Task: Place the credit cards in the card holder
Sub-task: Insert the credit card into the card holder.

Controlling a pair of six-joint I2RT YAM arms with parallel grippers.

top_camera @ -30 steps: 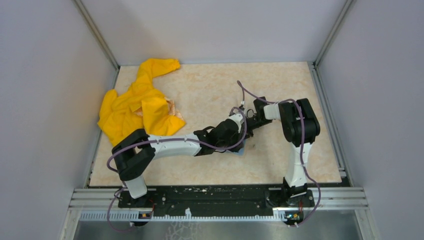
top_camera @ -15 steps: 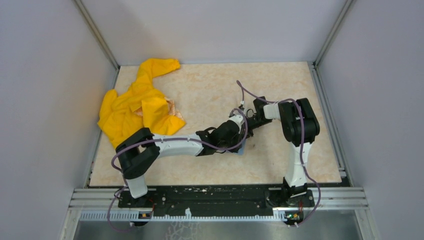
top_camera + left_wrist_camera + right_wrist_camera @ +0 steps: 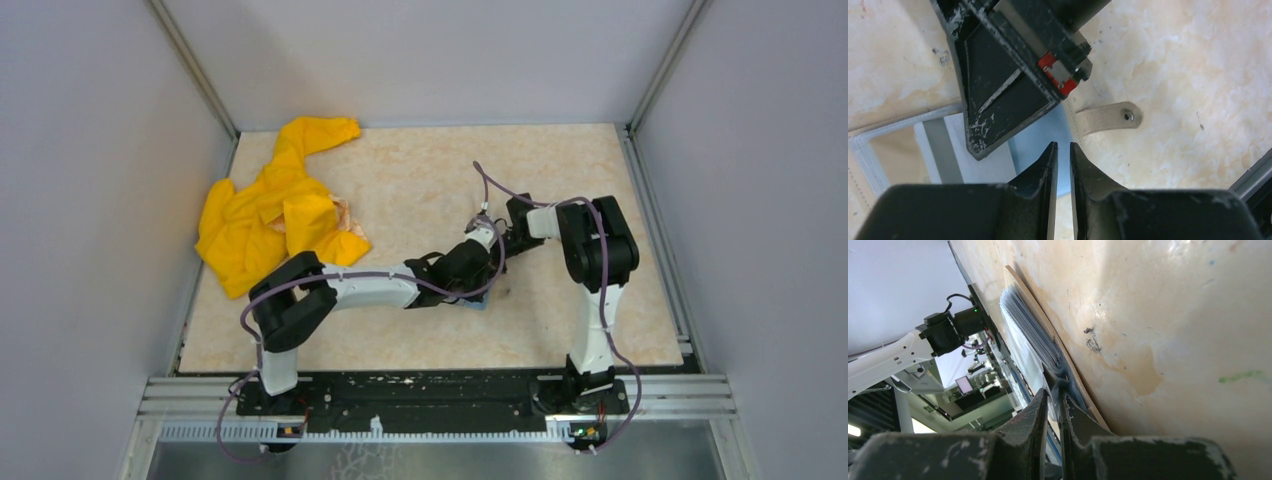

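The card holder (image 3: 478,303) lies open at mid-table, almost covered by both grippers. In the left wrist view its tan snap strap (image 3: 1105,117) and a clear window pocket (image 3: 868,145) show. A pale blue credit card (image 3: 1035,142) lies flat in the holder, under my left gripper (image 3: 1063,145). That gripper's fingers are nearly together, with a thin slit and nothing in it. My right gripper (image 3: 1052,392) is shut on a grey-blue slot flap of the card holder (image 3: 1048,325), lifting it. From above, the left gripper (image 3: 476,290) and right gripper (image 3: 497,260) nearly touch.
A crumpled yellow garment (image 3: 275,215) lies at the back left, with a cream patterned piece (image 3: 343,215) at its edge. Grey walls enclose the table on three sides. Purple cables (image 3: 495,190) loop over both arms. The black rail (image 3: 420,390) runs along the near edge.
The left arm's elbow and forearm have swung to the right and forward, carrying its gripper a little further over the card holder. The right arm has kept still.
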